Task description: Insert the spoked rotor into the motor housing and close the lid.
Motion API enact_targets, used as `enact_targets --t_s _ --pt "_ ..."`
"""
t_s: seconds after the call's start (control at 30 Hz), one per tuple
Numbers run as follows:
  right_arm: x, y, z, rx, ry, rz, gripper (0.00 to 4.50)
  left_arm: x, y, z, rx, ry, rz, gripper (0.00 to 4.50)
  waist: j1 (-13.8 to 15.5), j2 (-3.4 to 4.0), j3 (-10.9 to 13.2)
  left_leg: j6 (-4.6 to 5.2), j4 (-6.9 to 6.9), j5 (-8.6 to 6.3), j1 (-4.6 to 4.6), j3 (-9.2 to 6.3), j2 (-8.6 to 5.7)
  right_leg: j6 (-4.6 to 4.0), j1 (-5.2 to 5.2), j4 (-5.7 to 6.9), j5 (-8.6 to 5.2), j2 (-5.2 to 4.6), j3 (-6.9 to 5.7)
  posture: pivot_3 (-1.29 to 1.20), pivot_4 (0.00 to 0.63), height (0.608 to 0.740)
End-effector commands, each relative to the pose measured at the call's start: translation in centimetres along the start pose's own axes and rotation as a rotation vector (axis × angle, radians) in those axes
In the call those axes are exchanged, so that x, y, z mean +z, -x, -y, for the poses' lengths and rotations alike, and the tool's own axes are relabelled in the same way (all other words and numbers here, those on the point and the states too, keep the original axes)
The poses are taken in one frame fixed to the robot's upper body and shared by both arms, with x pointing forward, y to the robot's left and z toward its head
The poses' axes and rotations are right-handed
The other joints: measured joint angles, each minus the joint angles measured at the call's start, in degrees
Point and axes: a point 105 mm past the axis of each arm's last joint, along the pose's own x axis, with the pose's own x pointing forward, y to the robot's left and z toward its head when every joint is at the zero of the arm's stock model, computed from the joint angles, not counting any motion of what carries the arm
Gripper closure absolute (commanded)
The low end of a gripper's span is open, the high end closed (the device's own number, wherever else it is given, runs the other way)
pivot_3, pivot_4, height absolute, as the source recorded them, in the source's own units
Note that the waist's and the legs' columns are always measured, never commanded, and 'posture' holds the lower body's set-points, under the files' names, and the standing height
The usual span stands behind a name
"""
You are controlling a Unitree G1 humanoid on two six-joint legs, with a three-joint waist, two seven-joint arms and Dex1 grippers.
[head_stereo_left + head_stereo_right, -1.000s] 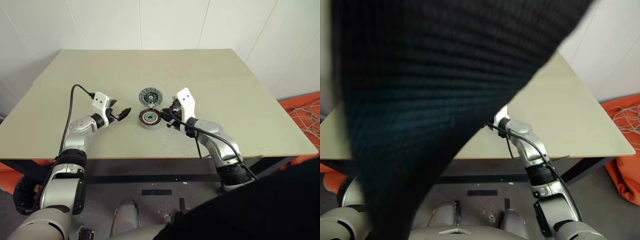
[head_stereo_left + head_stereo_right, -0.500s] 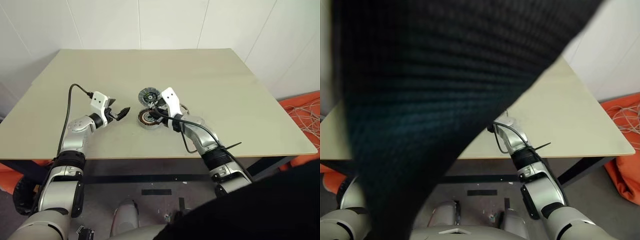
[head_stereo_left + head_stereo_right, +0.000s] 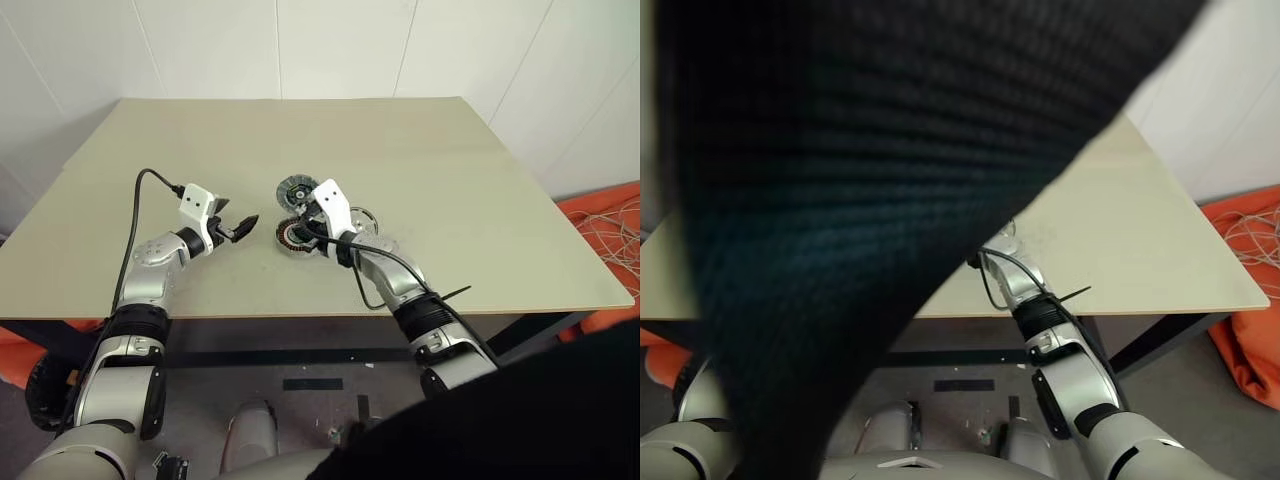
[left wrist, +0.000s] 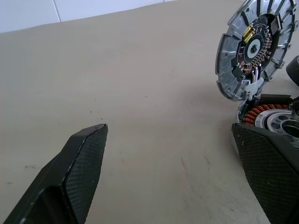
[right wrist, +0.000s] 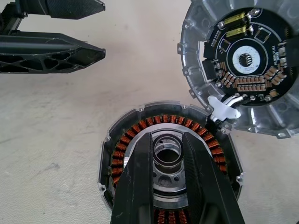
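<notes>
My right hand, fingers narrowly parted and holding nothing I can see, hovers right over the motor housing on the surface. The lid lies touching the housing's far rim; the spoked rotor lies just beside the housing. My left hand hangs wide open, empty, near the housing.

Soft, even light falls from above on the desk, bright but without hard glare; shadows are faint and short, lying close under the arms near the desk's front edge. The left eye view is sharp across the desk, with straight lines bowing slightly toward its edges. A dark blurred cloth, far out of focus, covers most of the right eye view. Both wrist views are crisp up close, the metal parts showing small pale highlights
</notes>
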Motion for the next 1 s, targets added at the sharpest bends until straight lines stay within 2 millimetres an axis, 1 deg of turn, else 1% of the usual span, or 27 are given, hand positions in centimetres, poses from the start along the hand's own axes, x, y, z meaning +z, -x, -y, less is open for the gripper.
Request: enact_targets --t_s 0.03,0.3,0.47,0.73,1.0 --pt "1.4 -0.2 -0.1 0.006 0.029 0.046 3.90 1.8 0.3 -0.6 0.016 -0.029 0.053 0.00 0.0 0.00 0.0 -0.01 0.00 0.01 0.00 0.00 0.00 0.00 0.00 0.00 0.00 0.00 0.00 0.00 0.000 0.740" --pt "0.9 -0.9 -0.8 0.020 0.025 0.036 3.90 1.9 0.6 -0.8 0.022 -0.036 0.051 0.00 -0.1 0.00 0.0 0.03 -0.01 -0.02 0.01 0.00 0.01 0.00 -0.01 0.01 0.00 0.00 0.00 0.00 0.000 0.740" --pt "1.0 -0.9 -0.1 0.003 0.027 0.037 3.90 1.9 0.6 -0.8 0.021 -0.039 0.049 0.00 -0.1 0.00 0.0 0.04 -0.01 -0.03 0.01 0.00 0.01 0.00 -0.01 0.02 0.00 0.00 0.00 0.00 0.000 0.740" --pt "1.2 -1.0 0.2 -0.002 0.039 0.041 3.90 2.0 0.5 -0.8 0.021 -0.039 0.049 0.00 -0.1 0.00 0.0 0.06 -0.01 -0.04 0.01 0.00 0.01 0.00 -0.01 0.03 0.00 0.01 0.00 0.00 0.000 0.740" --pt "0.6 -0.6 0.4 -0.014 0.032 0.031 3.90 1.9 0.4 -0.6 0.019 -0.036 0.050 0.00 -0.1 0.00 0.0 0.06 -0.01 -0.04 0.01 0.00 0.01 0.00 -0.01 0.04 0.00 0.01 0.00 0.00 0.000 0.740"
